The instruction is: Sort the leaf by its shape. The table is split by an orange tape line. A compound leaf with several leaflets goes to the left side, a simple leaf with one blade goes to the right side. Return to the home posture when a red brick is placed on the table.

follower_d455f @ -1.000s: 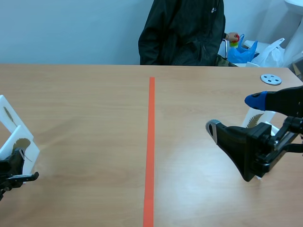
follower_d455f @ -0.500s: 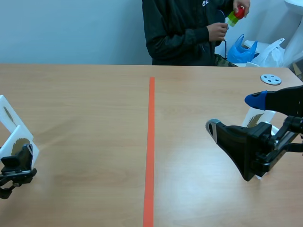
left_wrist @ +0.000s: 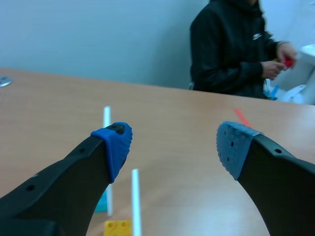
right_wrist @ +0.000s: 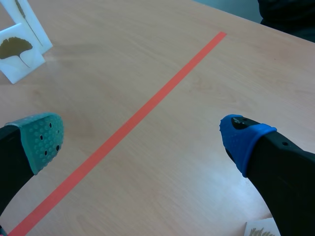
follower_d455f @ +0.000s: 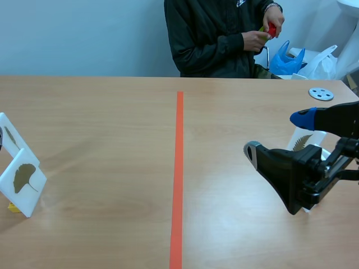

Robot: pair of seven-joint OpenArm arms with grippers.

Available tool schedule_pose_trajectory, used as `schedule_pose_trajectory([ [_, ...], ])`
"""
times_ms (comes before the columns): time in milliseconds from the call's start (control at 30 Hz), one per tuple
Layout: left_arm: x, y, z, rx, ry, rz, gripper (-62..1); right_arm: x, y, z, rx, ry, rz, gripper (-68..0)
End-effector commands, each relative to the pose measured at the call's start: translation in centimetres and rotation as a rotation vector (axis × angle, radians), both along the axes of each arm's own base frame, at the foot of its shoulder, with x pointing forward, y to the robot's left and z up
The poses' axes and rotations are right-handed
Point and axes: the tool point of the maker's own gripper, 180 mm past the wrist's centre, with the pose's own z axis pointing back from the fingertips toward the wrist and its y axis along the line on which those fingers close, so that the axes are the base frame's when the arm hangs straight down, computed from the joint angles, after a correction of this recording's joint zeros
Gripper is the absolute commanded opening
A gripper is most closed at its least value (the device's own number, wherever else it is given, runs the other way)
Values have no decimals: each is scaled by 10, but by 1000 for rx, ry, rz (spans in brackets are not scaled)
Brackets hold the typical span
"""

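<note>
A white card with a ginkgo leaf (follower_d455f: 22, 178) stands on a yellow brick (follower_d455f: 14, 208) at the far left of the table, and a second card with a narrow leaf (follower_d455f: 9, 137) stands just behind it. In the left wrist view my left gripper (left_wrist: 172, 145) is open above the thin edges of these cards (left_wrist: 135, 196), with nothing between its fingers. My right gripper (follower_d455f: 276, 136) hangs open and holds nothing, right of the orange tape line (follower_d455f: 178, 168). A card with a fern-like leaf (follower_d455f: 303, 141) stands behind it. The right wrist view shows the ginkgo card (right_wrist: 17, 51) far ahead.
A person (follower_d455f: 224, 39) sits across the table with a red brick (follower_d455f: 271, 29) in the hands. A grey disc (follower_d455f: 321, 93) lies at the back right. Blue and white bags (follower_d455f: 289, 60) are beyond the far edge.
My left gripper has opened, let go of the ginkgo card and drawn back out of the scene view. The person has raised the red brick to chest height. The right arm has not moved.
</note>
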Motion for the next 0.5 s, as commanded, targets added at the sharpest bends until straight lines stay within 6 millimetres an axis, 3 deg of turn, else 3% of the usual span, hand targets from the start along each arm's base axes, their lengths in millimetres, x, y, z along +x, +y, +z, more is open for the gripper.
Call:
schedule_pose_trajectory([
  [0,-4,-10,13,-4,-30,-47,-133,4,-1,8,10,-31,2,4],
  [133,-18,-50,33,3,-48,-224,10,4,-1,8,10,-31,2,4],
  [333,-24,-92,13,91,180,-385,14,4,-1,8,11,-32,2,4],
  [467,-26,-109,20,137,215,-445,14,4,-1,8,11,-32,2,4],
])
